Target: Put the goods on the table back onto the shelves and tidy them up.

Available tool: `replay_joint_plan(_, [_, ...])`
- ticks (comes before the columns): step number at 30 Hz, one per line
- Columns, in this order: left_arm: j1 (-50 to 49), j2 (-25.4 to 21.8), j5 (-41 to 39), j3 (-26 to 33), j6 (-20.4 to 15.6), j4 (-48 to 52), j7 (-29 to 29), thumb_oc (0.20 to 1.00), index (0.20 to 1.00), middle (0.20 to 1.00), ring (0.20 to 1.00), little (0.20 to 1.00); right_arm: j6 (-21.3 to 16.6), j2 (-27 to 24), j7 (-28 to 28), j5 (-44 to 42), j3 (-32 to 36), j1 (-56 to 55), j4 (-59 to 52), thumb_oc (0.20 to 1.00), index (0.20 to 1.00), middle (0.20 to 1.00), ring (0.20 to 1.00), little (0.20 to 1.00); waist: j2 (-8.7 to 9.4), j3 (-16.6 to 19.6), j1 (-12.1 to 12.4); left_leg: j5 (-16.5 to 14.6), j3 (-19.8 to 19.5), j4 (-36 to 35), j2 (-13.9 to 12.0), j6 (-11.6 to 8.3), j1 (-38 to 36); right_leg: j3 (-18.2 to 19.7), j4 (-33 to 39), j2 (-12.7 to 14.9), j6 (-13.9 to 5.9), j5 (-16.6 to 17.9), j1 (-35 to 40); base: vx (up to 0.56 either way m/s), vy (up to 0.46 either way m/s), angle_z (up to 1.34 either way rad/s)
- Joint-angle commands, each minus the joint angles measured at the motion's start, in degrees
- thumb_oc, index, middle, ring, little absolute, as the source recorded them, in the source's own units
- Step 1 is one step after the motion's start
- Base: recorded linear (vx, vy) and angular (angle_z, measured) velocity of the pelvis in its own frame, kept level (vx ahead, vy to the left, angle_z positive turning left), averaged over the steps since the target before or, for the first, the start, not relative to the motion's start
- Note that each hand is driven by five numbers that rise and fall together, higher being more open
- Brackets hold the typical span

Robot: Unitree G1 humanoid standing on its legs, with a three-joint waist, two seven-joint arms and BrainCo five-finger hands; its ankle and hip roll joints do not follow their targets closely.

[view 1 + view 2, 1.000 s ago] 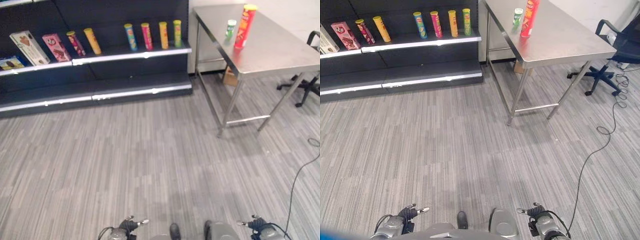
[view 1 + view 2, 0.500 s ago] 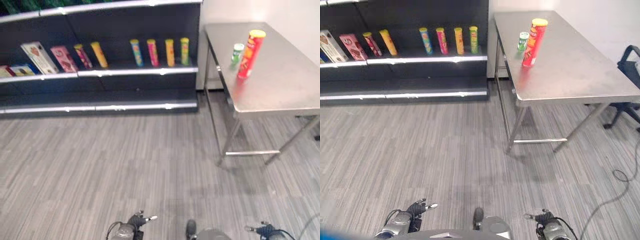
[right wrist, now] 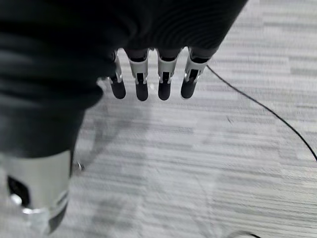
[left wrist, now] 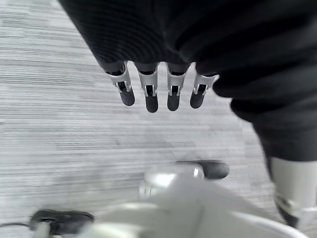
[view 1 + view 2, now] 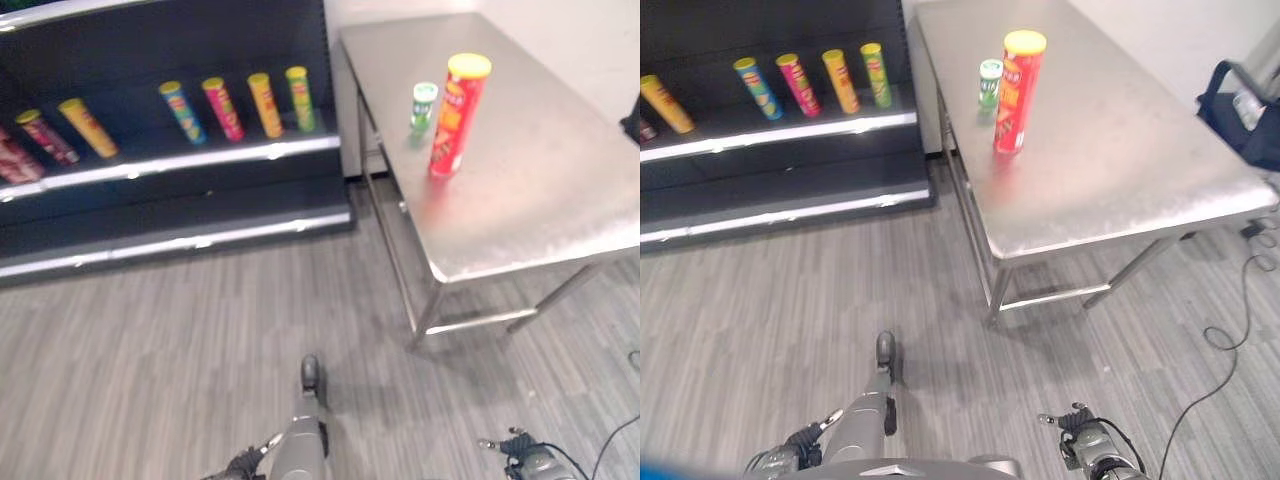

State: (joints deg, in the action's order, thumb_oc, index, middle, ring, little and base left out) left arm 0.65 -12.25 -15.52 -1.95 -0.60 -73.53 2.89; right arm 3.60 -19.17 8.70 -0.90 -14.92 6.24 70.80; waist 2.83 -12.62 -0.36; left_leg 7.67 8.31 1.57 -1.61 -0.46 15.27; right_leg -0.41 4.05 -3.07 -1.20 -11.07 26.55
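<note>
A tall red can (image 5: 457,115) with a yellow lid stands upright on the steel table (image 5: 1120,170), with a small green can (image 5: 424,106) just behind it. Left of the table, the dark shelf (image 5: 200,160) carries a row of upright cans (image 5: 225,108) in yellow, blue, pink, orange and green. My left hand (image 4: 151,96) hangs low over the floor, fingers straight, holding nothing. My right hand (image 3: 142,87) hangs the same way, also empty, and shows at the bottom edge (image 5: 1080,440), far from the table top.
Grey striped floor lies between me and the table. The table's legs and crossbar (image 5: 470,320) stand ahead on the right. A dark office chair (image 5: 1240,110) sits past the table's far right side. The lower shelf board (image 5: 180,240) is bare.
The camera has swung right and closer, so the table and its two cans look nearer and the shelf's boxes have slid out on the left. Both hands stay low and empty.
</note>
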Motion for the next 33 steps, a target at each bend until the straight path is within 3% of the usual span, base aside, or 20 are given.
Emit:
replay_joint_plan(1, [0.2,-1.8,0.3,-3.0,-0.8,1.9,0.8,1.000,1.000,1.000,1.000,1.000,-0.3,-0.8,-0.7,2.5,0.6,-0.8,-4.4,1.000,1.000,1.000,1.000,1.000,-2.33,3.3,1.8,3.5,-3.9,-5.0,-8.6,-9.04,-7.1,-0.5,-3.7,10.1,-6.84,0.5,-10.8,0.22,0.151,-0.73])
replay_joint_plan(4, [0.6,-2.6,1.2,-3.3,-0.7,2.4,0.3,1.000,1.000,1.000,1.000,1.000,0.0,-0.2,-1.6,4.1,-0.1,-0.5,-3.9,1.000,1.000,1.000,1.000,1.000,-1.57,4.2,2.3,0.4,-2.0,-4.5,-5.9,-6.41,-9.0,-0.7,-11.6,12.8,-8.85,1.2,-14.0,0.30,0.233,-0.38])
replay_joint_plan(6, [1.2,-3.2,1.4,-3.6,-0.6,3.2,0.3,1.000,1.000,1.000,1.000,1.000,0.1,0.0,-1.9,3.8,0.1,-0.4,-4.0,1.000,1.000,1.000,1.000,1.000,-1.46,4.0,2.0,-1.5,-1.3,-4.3,-3.9,-4.20,-10.6,-0.7,-19.3,14.1,-9.96,5.0,-18.0,0.15,0.201,0.11])
replay_joint_plan(7, [1.5,-3.5,1.7,-3.8,-0.6,3.3,0.3,1.000,1.000,1.000,1.000,1.000,0.1,0.0,-1.9,3.7,0.3,-0.2,-3.9,1.000,1.000,1.000,1.000,1.000,-1.41,3.7,1.8,-2.4,-0.9,-4.6,-2.9,-3.33,-11.7,-1.1,-23.2,15.2,-10.33,8.4,-20.2,0.14,0.230,0.31])
replay_joint_plan(9, [1.8,-3.9,1.9,-4.0,-0.5,3.5,0.2,1.000,1.000,1.000,1.000,1.000,0.2,0.4,-1.9,3.5,0.7,-0.4,-3.8,1.000,1.000,1.000,1.000,1.000,-1.70,3.2,1.3,-3.6,0.4,-5.5,-1.7,-2.01,-13.9,-3.2,-30.6,17.3,-9.97,13.8,-24.2,0.10,0.184,0.36])
replay_joint_plan(10, [1.8,-3.9,1.9,-4.0,-0.5,3.5,0.2,1.000,1.000,1.000,1.000,1.000,0.3,0.4,-1.9,3.5,0.7,-0.4,-3.8,1.000,1.000,1.000,1.000,1.000,-1.65,3.2,1.3,-3.6,0.4,-5.5,-1.7,-1.99,-13.8,-3.1,-30.7,17.3,-9.99,13.8,-24.3,0.15,0.176,0.14])
replay_joint_plan(11, [2.1,-4.2,2.2,-4.5,-0.4,3.3,0.2,1.000,1.000,1.000,1.000,1.000,0.3,0.8,-1.7,3.0,0.9,-0.7,-3.3,1.000,1.000,1.000,1.000,1.000,-2.22,2.9,0.4,-4.9,1.1,-6.5,-1.5,-1.68,-15.6,-5.9,-32.1,17.7,-8.62,13.3,-27.4,0.16,0.130,0.10])
replay_joint_plan(13, [2.4,-4.2,2.4,-4.7,-0.5,3.3,0.2,1.000,1.000,1.000,1.000,1.000,0.3,0.7,-1.6,2.9,0.9,-0.8,-3.0,1.000,1.000,1.000,1.000,1.000,-2.34,2.6,-0.2,-5.2,0.8,-6.6,-1.4,-1.69,-16.2,-6.6,-30.6,16.9,-8.31,11.7,-28.3,0.14,0.078,0.05])
replay_joint_plan(14, [3.2,-4.3,2.4,-5.2,-0.6,3.1,0.2,1.000,1.000,1.000,1.000,1.000,0.4,0.7,-1.2,2.4,1.1,-0.8,-2.1,1.000,1.000,1.000,1.000,1.000,-2.94,1.9,-1.3,-5.9,0.3,-6.6,-1.6,-2.05,-16.6,-8.0,-25.0,13.4,-7.22,6.5,-30.1,0.11,0.010,0.01])
replay_joint_plan(16, [3.7,-4.2,2.4,-5.7,-0.7,3.3,0.2,1.000,1.000,1.000,1.000,1.000,0.6,0.4,-0.8,2.0,1.3,-0.9,-1.1,1.000,1.000,1.000,1.000,1.000,-2.71,1.4,-2.2,-6.6,0.3,-6.6,-1.0,-2.27,-17.0,-8.6,-17.0,11.1,-7.44,6.7,-30.7,0.12,-0.019,-0.03])
replay_joint_plan(17, [3.6,-4.5,5.4,-6.3,0.8,2.1,0.3,1.000,1.000,1.000,1.000,1.000,1.9,-0.3,-0.6,3.2,1.6,-2.0,1.3,1.000,1.000,1.000,1.000,1.000,-2.15,0.5,-3.7,-7.1,-0.3,-6.6,-0.6,-2.63,-17.6,-5.9,-11.2,9.0,-7.52,6.9,-30.3,0.11,-0.034,0.35])
replay_joint_plan(19, [3.6,-3.3,4.5,-6.8,-0.9,3.1,0.0,1.000,1.000,1.000,1.000,1.000,1.1,0.5,-0.7,1.9,1.5,-3.5,2.6,1.000,1.000,1.000,1.000,1.000,-1.13,2.3,-3.8,-7.6,-0.5,-6.6,0.7,-2.34,-18.1,-1.4,-2.9,7.1,-6.54,9.3,-26.3,0.15,-0.044,1.04])
replay_joint_plan(26, [2.0,-2.3,6.7,-6.9,-0.2,0.7,-0.5,1.000,1.000,1.000,1.000,1.000,1.0,0.6,-1.0,2.0,1.6,-4.7,3.1,1.000,1.000,1.000,1.000,1.000,-0.98,4.2,-4.2,-8.7,-1.2,-6.6,0.2,-2.94,-20.2,-1.8,0.9,6.7,-6.07,9.2,-21.6,0.08,-0.048,0.05])
replay_joint_plan(33, [1.7,-2.0,6.3,-6.8,-0.1,1.1,-0.7,1.000,1.000,1.000,1.000,1.000,0.8,0.4,-1.5,1.9,1.3,-4.5,1.7,1.000,1.000,1.000,1.000,1.000,-1.00,4.1,-4.3,-9.6,-1.6,-5.3,0.3,-2.97,-21.2,-2.2,-0.2,6.7,-5.52,7.9,-20.9,0.05,-0.049,0.03])
